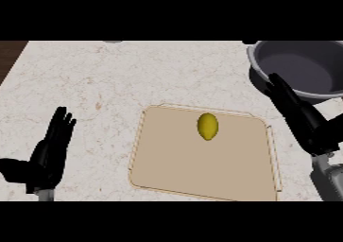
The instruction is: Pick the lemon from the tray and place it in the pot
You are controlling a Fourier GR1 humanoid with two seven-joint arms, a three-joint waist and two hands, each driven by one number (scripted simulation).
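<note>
Plainly, the lemon [208, 126] lies on the tray [201, 175], well left of the right hand [304, 118], fingers straight.

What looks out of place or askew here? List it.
Little stands out. The tray sits slightly rotated on the counter. The lemon lies intact on it, nothing spilled. The pot is upright, partly cut off by the view's edge.

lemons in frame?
1. The lemon lies on the tray, toward its far side. The pot interior looks empty, though the right robot hand covers its near rim.
</note>
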